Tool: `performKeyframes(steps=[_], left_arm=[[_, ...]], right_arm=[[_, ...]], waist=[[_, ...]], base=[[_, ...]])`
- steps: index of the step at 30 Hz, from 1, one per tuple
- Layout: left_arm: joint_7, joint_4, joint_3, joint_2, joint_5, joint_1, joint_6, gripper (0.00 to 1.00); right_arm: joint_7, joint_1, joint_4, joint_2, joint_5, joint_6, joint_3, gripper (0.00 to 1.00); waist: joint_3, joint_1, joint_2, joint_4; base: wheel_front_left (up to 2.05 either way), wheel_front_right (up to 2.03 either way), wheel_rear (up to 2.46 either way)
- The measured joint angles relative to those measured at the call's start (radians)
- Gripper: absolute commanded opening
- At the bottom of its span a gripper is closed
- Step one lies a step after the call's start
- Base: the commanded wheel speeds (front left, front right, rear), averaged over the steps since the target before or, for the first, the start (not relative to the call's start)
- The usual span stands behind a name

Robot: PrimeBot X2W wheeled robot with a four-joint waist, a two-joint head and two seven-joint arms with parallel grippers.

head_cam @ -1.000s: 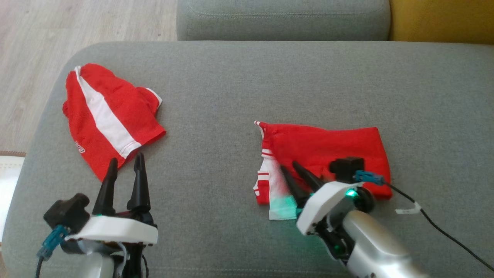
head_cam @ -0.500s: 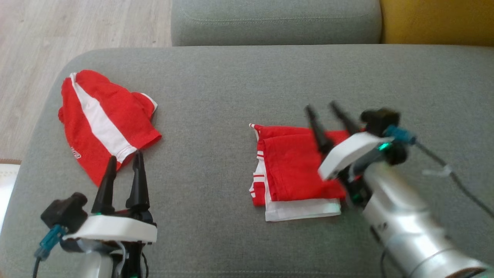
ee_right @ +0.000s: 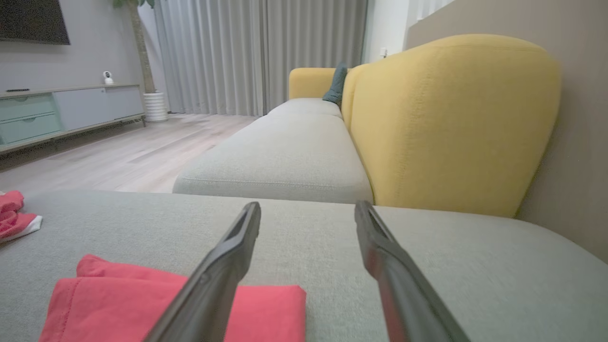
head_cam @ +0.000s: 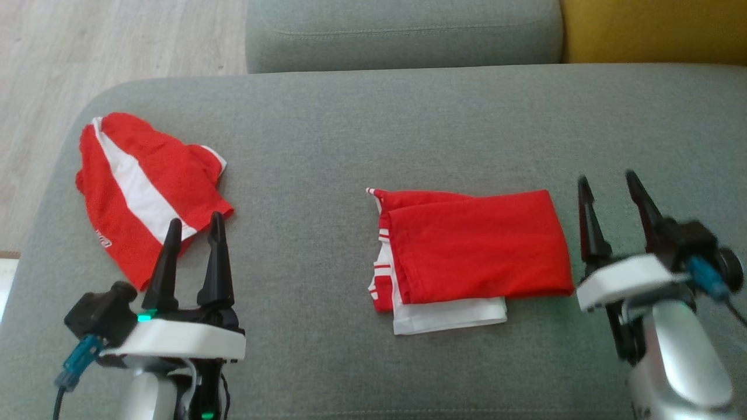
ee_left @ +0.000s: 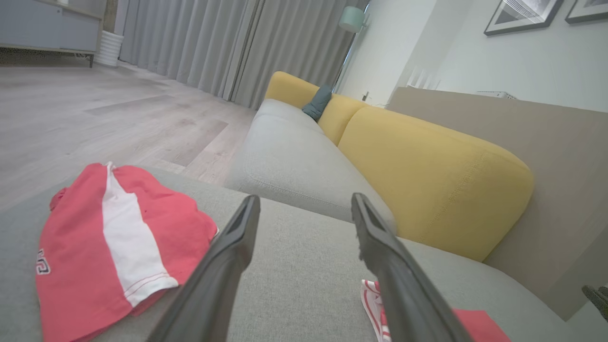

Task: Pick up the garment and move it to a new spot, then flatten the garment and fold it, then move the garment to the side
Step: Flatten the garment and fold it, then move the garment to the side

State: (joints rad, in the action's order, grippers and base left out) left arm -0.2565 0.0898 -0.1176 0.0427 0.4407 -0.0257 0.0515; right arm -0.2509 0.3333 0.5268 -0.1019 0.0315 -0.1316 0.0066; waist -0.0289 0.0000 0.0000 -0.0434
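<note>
Garment (head_cam: pixel 475 248) folded, red over white, flat.

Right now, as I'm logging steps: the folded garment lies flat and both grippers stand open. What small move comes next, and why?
Probably bring the right gripper to the near edge of the folded garment and close its jaws there. It looks folded, nothing holds it, and only moving it aside remains.

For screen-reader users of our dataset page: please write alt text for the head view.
A folded red and white garment lies mid-cushion on a grey sofa, the open right gripper just off its right edge, holding nothing. A second, crumpled red and white garment lies at the left, the open left gripper at its near edge.
</note>
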Motion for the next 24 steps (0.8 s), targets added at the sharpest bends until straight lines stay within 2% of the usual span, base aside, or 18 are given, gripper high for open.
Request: performKeyframes(steps=[4, 8, 13, 21, 24], left_arm=[[0.000, -0.028, -0.001, 0.000, -0.037, 0.000, 0.000, 1.00], [0.000, -0.044, -0.001, 0.000, -0.071, 0.003, 0.001, 1.00], [0.000, -0.055, 0.004, 0.000, -0.064, 0.008, -0.002, 1.00], [0.000, -0.055, 0.003, 0.000, -0.050, 0.030, -0.007, 1.00], [0.000, -0.053, 0.002, 0.000, -0.050, 0.029, -0.006, 1.00]], right_arm=[[0.000, -0.100, -0.110, 0.037, -0.038, 0.000, -0.061, 1.00], [0.000, -0.145, -0.163, 0.048, -0.044, 0.000, -0.086, 1.00], [0.000, -0.182, -0.173, 0.052, 0.012, 0.000, -0.057, 1.00], [0.000, -0.182, -0.171, 0.053, 0.015, 0.000, -0.051, 1.00], [0.013, -0.178, -0.146, 0.053, 0.064, 0.000, -0.052, 1.00]], waist=[[-0.003, 0.0000, 0.0000, 0.014], [-0.004, 0.0000, 0.0000, 0.028], [-0.004, 0.0000, 0.0000, 0.039], [-0.009, 0.0000, 0.0000, 0.030], [-0.024, 0.0000, 0.0000, 0.023]], base=[[0.00, 0.00, 0.00], [0.00, 0.00, 0.00], [0.00, 0.00, 0.00], [0.00, 0.00, 0.00], [0.00, 0.00, 0.00]])
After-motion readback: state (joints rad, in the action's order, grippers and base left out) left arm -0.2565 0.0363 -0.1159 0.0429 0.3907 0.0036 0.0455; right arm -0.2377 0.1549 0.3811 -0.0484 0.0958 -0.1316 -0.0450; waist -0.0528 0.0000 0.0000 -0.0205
